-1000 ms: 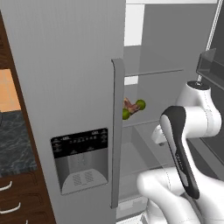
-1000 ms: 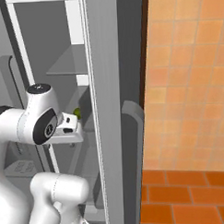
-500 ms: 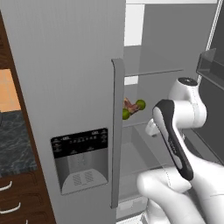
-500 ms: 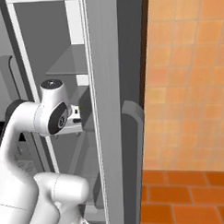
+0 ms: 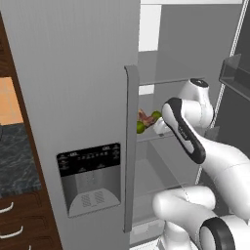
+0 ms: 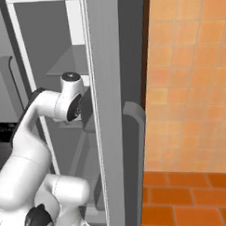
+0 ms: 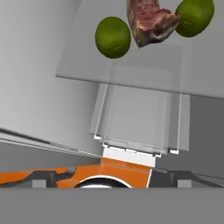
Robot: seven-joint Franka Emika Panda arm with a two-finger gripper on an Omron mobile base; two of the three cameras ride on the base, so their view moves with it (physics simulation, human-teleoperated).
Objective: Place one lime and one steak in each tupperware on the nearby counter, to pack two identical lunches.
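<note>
With two limes (image 7: pixel 113 37) flanking the steak (image 7: pixel 149 22) on the fridge shelf (image 7: pixel 131 74), a misaimed reach may nudge one lime off; gripper is open.

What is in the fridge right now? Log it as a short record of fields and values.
place: open fridge, arm reaching into the compartment
shelf: glass shelf holding the food
limes: two on the shelf, left lime and right lime
steak: steak between the two limes, close to both
gripper: open
packed so far: nothing lifted; limes and steak lie on the shelf
</note>
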